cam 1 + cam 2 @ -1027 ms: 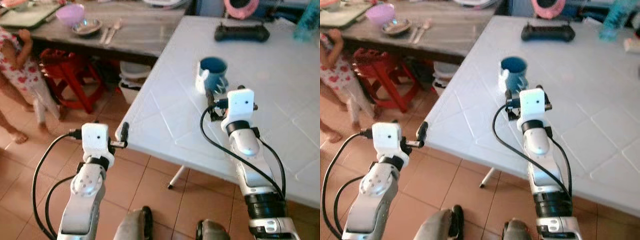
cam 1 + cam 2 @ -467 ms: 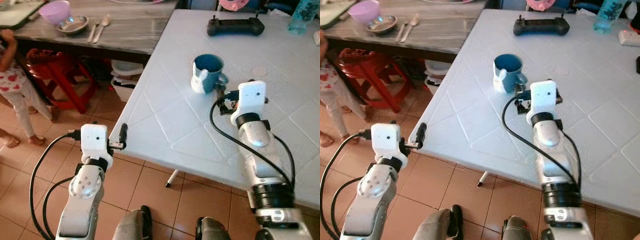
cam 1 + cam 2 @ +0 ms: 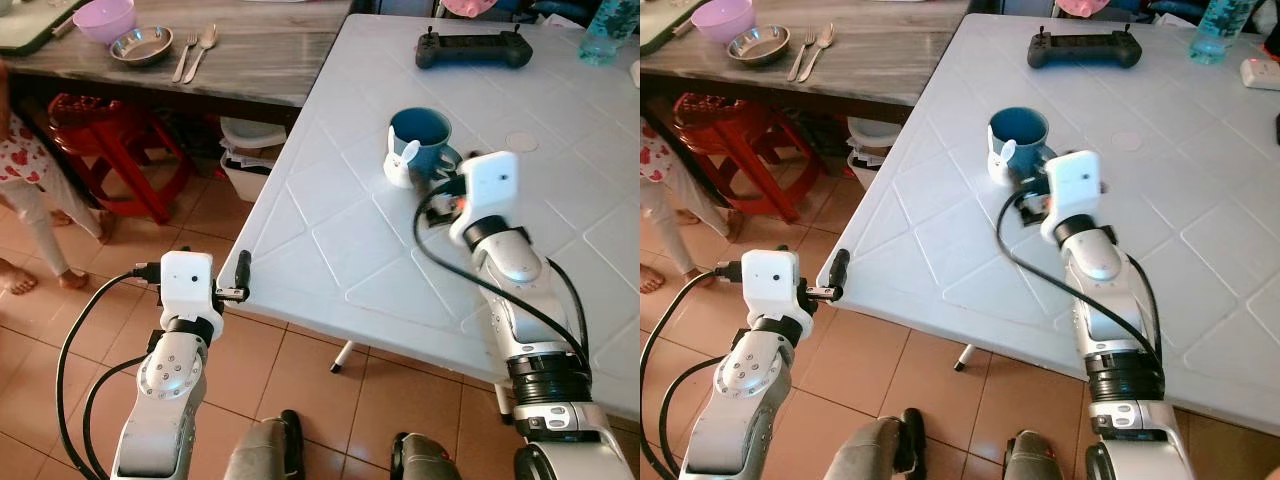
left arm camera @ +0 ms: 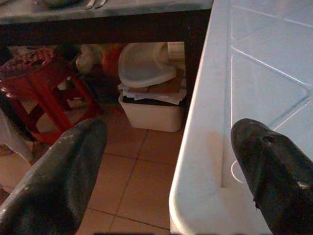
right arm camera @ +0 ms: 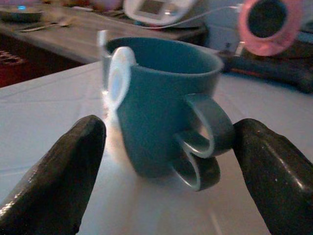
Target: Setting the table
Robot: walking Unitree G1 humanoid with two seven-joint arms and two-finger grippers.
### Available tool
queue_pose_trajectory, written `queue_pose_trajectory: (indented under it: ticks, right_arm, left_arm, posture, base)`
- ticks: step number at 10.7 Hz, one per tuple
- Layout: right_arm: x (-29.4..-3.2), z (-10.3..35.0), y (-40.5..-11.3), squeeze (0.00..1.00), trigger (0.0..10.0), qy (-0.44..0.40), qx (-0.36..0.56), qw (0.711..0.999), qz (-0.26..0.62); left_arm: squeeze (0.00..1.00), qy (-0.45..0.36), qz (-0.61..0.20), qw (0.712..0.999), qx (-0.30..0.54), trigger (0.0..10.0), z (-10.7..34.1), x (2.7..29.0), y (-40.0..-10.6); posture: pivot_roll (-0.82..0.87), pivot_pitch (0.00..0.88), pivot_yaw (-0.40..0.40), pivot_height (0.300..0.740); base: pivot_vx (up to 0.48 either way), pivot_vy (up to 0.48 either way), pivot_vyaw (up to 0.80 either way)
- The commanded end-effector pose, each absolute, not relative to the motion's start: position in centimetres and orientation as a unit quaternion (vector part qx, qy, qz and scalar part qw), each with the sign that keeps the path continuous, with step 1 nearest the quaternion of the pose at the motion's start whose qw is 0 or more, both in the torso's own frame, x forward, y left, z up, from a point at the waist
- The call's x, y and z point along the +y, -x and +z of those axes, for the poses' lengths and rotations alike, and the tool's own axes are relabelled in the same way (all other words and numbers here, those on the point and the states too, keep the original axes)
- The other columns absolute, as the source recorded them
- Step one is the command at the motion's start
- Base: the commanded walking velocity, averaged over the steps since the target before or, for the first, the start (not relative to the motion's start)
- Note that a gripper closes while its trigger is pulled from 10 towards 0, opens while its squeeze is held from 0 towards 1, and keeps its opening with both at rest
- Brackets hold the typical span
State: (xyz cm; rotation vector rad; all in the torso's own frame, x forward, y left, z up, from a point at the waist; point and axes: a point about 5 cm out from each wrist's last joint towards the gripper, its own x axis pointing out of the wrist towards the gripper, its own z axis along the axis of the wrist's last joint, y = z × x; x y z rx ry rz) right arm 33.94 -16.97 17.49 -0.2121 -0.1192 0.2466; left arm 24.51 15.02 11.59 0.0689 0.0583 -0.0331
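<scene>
Right end effector (image 5: 166,142) spread wide around the blue mug (image 5: 156,103) on the white tabletop (image 3: 340,230), its fingertips in view of the wrist camera; left end effector (image 4: 166,161) open, empty.

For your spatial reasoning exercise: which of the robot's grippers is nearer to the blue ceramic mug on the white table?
Right. The right gripper is open at the blue ceramic mug, a finger either side of its handle. The left gripper hangs open off the white table's near corner.

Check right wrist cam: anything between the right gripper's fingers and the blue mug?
Nothing. In the right wrist view, the blue mug stands upright on bare white table, its handle facing the open right gripper, fingers apart on either side.
</scene>
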Motion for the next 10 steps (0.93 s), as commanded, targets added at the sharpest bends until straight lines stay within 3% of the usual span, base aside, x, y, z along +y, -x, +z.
queue_pose_trajectory:
  ticks: [1,3,10]
  right_arm:
    - [-16.5,17.6,-34.3,0.0,10.0,0.107,-0.051,0.982,0.144]
    - [-16.2,17.6,-34.5,0.0,0.0,0.107,-0.032,0.976,0.185]
    - [-16.3,18.6,-34.6,0.0,0.0,0.115,-0.065,0.978,0.163]
  left_arm:
    - [0.0,-0.042,-0.005,0.999,0.032,10.0,11.6,15.5,-24.3]
    - [0.0,-0.043,-0.001,0.999,0.033,10.0,11.7,15.5,-24.4]
    - [0.0,-0.038,0.0,0.999,0.031,10.0,11.5,15.2,-24.6]
  posture:
    - [0.02,0.207,0.095,0.74]
    - [0.02,0.21,0.095,0.74]
    - [0.01,0.198,0.082,0.74]
  base:
    - [0.0,0.0,0.0]
    - [0.0,0.0,0.0]
    - [0.0,0.0,0.0]
